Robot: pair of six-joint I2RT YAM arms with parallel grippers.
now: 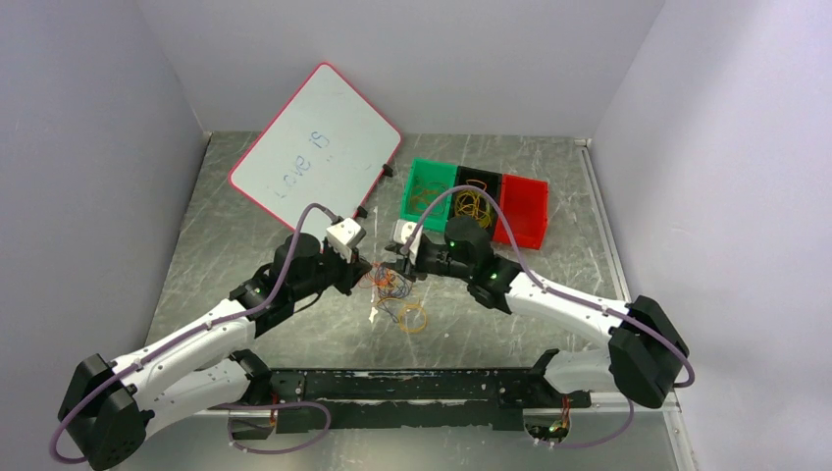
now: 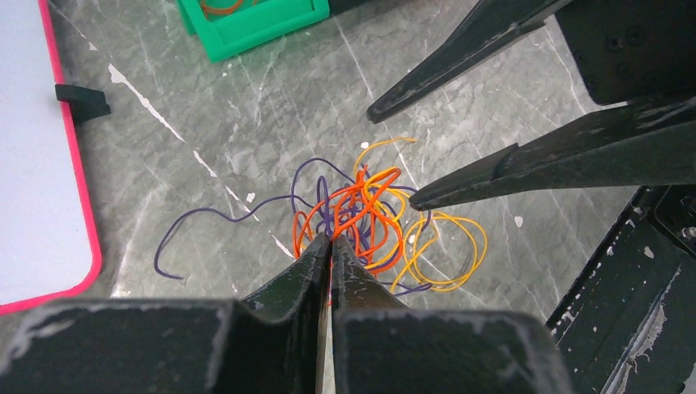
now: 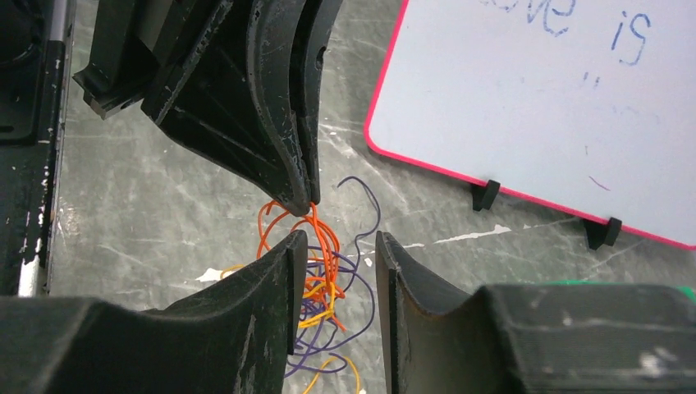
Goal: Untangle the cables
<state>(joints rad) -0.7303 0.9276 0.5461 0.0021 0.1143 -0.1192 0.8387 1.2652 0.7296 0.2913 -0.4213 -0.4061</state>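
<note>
left gripper (image 2: 331,240) clamps cables (image 2: 371,207), seemingly; overhead unclear.

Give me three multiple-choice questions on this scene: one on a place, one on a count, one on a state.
1. Where are the tangled cables? A on the table at both the left pincer and right pincer tips; B far right corner; C near left corner.
2. How many bins stand in a row? A one; B five; C three.
3. The left pincer is: A wide open; B shut on orange strands; C out of view.
Answers: 1 A, both wrist views show it; 2 C, green, black, red; 3 B, jaws meet on orange.
</note>
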